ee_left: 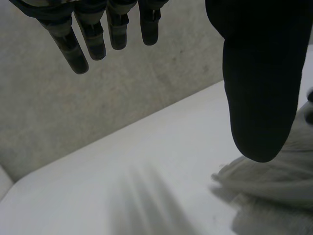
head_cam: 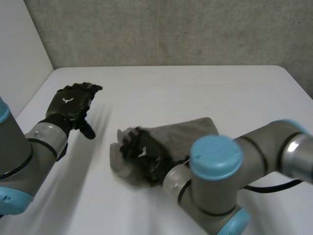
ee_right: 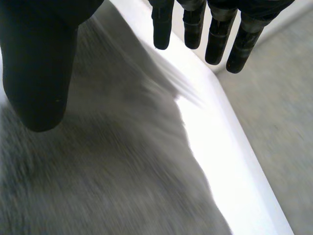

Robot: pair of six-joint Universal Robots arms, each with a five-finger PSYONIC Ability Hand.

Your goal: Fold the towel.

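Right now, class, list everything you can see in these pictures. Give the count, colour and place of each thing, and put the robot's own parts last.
towel: one, grey, bunched near the middle of the table
table: one, white, beneath everything
wall: one, grey, behind the table
left hand: one, black, open, above the table's left part, apart from the towel
right hand: one, black, open, over the towel's left end
arms: two, grey with light-blue caps, at the near side
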